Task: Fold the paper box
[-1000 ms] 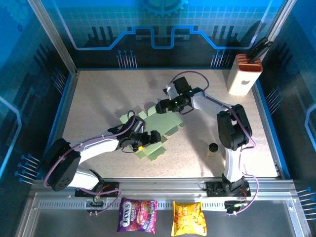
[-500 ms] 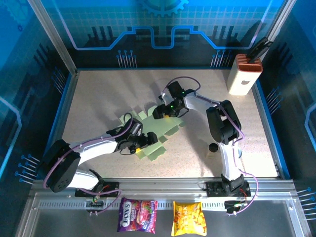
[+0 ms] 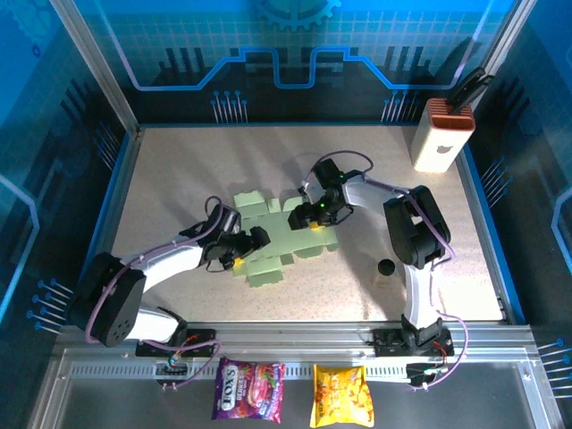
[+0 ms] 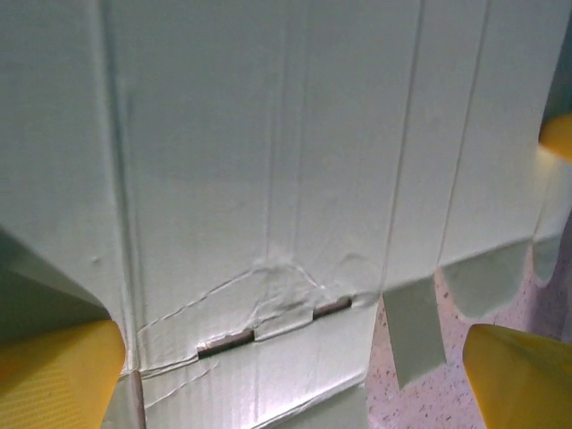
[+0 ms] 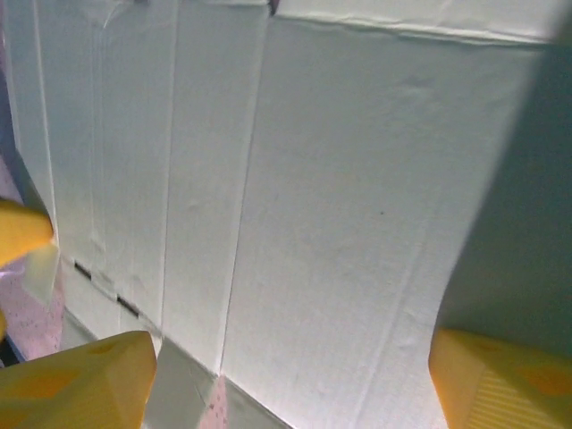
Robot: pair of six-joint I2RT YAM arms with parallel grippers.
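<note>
The paper box lies as a flat pale green die-cut sheet in the middle of the table, its flaps and tabs spread out. My left gripper rests low over its left part, jaws open. In the left wrist view the creased sheet with two slots spans the space between my yellow fingertips. My right gripper sits over the sheet's upper right part, also open. The right wrist view has the scored sheet close under the wide-apart fingertips.
A white block with an orange ribbed top stands at the back right corner. A small dark object sits beside the right arm. Two snack packets lie in front of the table's near rail.
The left gripper has moved to the left. The right gripper has come down and right onto the sheet. The sheet has shifted and turned slightly.
</note>
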